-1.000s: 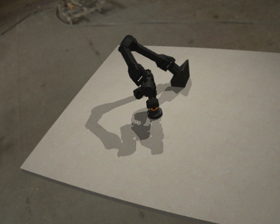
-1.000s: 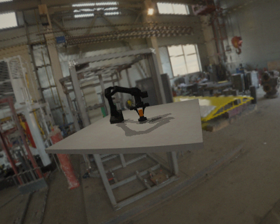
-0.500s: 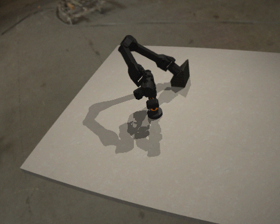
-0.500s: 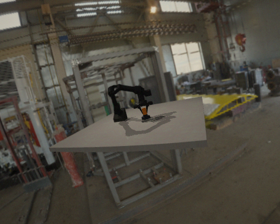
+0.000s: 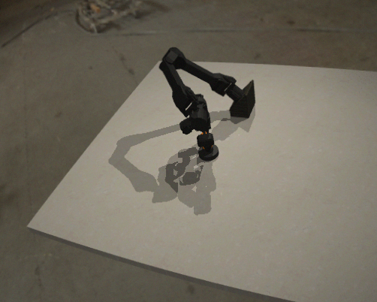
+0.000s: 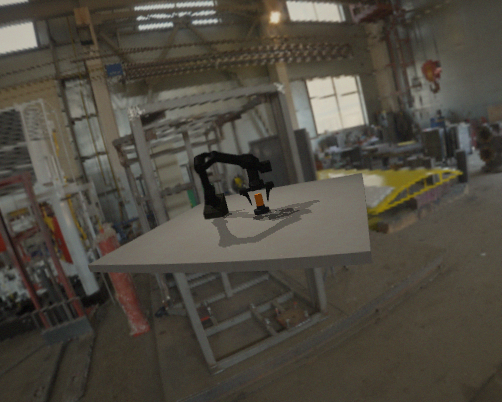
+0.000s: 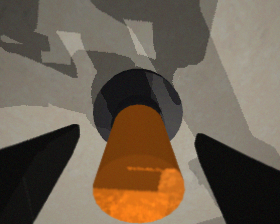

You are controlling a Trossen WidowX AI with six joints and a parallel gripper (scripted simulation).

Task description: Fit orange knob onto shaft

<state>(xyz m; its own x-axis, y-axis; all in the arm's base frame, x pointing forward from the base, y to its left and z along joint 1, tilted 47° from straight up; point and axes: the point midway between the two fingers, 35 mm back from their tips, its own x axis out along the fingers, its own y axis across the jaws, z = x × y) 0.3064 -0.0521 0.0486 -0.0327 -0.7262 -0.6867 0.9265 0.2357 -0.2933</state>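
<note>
The orange knob (image 6: 259, 199) (image 7: 138, 150) stands upright over the middle of the dark round pedestal (image 5: 213, 155) (image 6: 262, 211) (image 7: 103, 107). A darker round part of the pedestal shows around the knob's lower end in the wrist view. The silver shaft and the knob's hole are hidden, and I cannot tell whether the knob's flat side lines up or whether it sits all the way down. My gripper (image 6: 259, 202) (image 7: 138, 134) is open, with one finger on each side of the knob and a gap to each. In the top view the gripper covers most of the knob.
The arm's base (image 5: 243, 103) (image 6: 215, 205) stands on the pale table top (image 5: 288, 188) (image 6: 293, 245), behind the pedestal in the top view. The arm's shadow falls across the table around the pedestal.
</note>
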